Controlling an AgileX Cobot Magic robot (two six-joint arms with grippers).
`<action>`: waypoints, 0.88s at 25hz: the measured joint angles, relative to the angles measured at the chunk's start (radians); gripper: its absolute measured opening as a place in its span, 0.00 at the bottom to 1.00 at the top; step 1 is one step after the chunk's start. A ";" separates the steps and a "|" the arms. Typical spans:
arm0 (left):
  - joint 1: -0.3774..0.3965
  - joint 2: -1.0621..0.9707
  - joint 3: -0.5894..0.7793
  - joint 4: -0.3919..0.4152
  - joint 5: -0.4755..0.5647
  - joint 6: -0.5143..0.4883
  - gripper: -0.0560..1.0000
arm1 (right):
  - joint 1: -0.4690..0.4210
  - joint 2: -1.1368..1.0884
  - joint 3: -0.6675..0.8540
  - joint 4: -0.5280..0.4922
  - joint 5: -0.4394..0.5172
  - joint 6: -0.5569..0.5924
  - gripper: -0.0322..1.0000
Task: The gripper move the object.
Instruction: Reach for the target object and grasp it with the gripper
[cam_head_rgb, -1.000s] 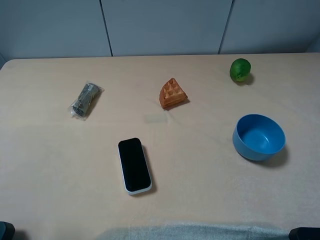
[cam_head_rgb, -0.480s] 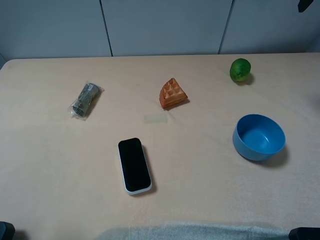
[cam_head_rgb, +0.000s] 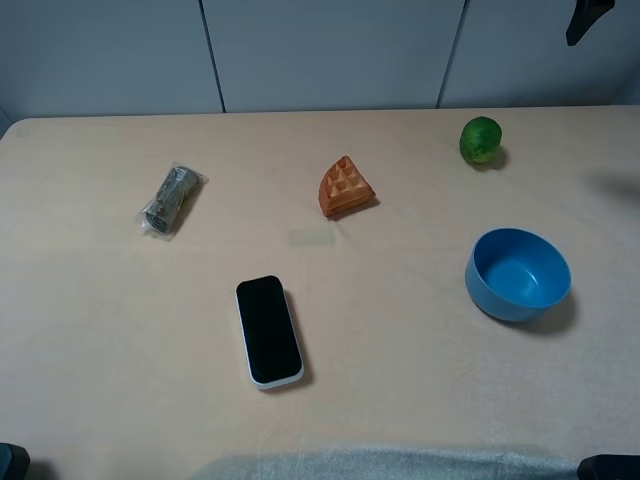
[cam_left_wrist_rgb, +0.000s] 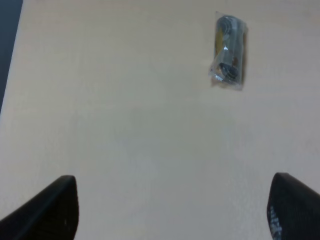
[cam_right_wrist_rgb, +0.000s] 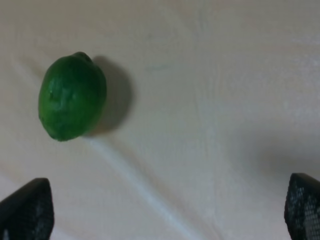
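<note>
Exterior high view: green fruit (cam_head_rgb: 481, 139) sitting on surface (cam_head_rgb: 400, 400) at far right, beyond blue bowl (cam_head_rgb: 518, 273), well apart from it. Right hand (cam_right_wrist_rgb: 162, 212) hovering above fruit, spread wide, holding nothing; fruit lying off to one side of its gap. Left hand (cam_left_wrist_rgb: 170, 212) likewise spread, empty. Good approach, likely: centring gap over fruit, descending straight, closing gently across narrow width, since glossy rounded skin may be slipping or rolling.

Beige table (cam_head_rgb: 420, 400) under me. Waffle wedge (cam_head_rgb: 346, 187) sits mid-table. Green fruit (cam_head_rgb: 481, 139) lies right of it and farther back, blue bowl (cam_head_rgb: 517, 273) right and nearer me, black phone (cam_head_rgb: 268, 330) left and nearer me, wrapped packet (cam_head_rgb: 171, 199) well left. All apart.
</note>
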 joint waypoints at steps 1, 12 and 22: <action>0.000 0.000 0.000 0.000 0.000 0.000 0.84 | 0.000 0.010 0.000 0.001 0.000 -0.001 0.71; 0.000 0.000 0.000 0.000 0.000 0.000 0.84 | 0.007 0.088 -0.003 0.087 -0.039 -0.026 0.71; 0.000 0.000 0.000 0.000 0.000 0.000 0.84 | 0.097 0.150 -0.003 0.099 -0.128 -0.026 0.71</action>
